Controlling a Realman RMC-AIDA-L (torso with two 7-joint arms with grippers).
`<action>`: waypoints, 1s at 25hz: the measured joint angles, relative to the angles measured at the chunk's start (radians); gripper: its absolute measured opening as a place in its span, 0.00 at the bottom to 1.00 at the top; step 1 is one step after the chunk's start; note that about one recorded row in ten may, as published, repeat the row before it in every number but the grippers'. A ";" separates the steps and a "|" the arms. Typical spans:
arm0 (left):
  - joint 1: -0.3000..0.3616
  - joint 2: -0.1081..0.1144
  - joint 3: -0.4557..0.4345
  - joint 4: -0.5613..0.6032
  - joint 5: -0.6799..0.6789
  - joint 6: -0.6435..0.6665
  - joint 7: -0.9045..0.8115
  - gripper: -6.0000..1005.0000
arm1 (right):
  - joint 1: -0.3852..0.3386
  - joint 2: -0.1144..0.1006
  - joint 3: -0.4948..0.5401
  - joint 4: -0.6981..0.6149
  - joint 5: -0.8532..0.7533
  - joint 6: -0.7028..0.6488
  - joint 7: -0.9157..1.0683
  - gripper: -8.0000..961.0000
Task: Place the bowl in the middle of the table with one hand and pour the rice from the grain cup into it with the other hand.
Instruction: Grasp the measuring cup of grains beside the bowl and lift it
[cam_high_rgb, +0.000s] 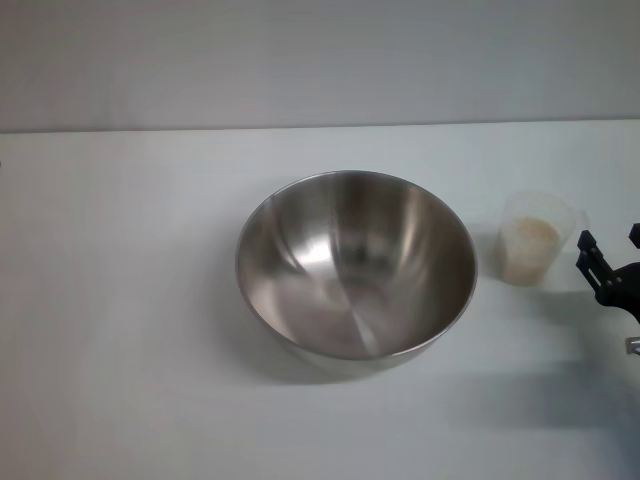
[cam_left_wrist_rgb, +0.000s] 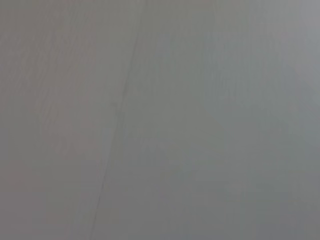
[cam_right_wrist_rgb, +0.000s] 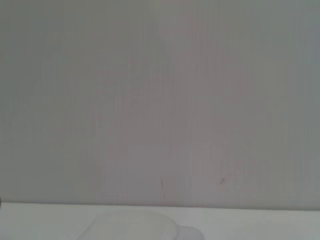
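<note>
The bowl, a wide shiny steel one, sits upright near the middle of the white table with nothing in it. To its right stands the grain cup, translucent and upright, with pale rice inside. My right gripper is at the right edge of the head view, just right of the cup and apart from it, its black fingers open. The cup's rim shows faintly in the right wrist view. My left gripper is out of view.
A grey wall runs behind the table's far edge. The left wrist view shows only a plain grey surface. Bare tabletop lies left of the bowl and in front of it.
</note>
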 joint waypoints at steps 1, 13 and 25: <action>0.000 0.000 0.000 0.000 0.000 0.001 0.000 0.16 | 0.002 0.000 0.000 -0.005 0.000 0.010 0.000 0.69; -0.001 0.002 0.000 0.000 0.000 0.009 -0.011 0.16 | 0.018 0.000 -0.001 -0.020 0.000 0.038 0.000 0.69; 0.008 0.002 0.000 0.003 0.000 0.015 -0.011 0.16 | 0.027 0.000 0.012 -0.039 0.000 0.065 0.000 0.69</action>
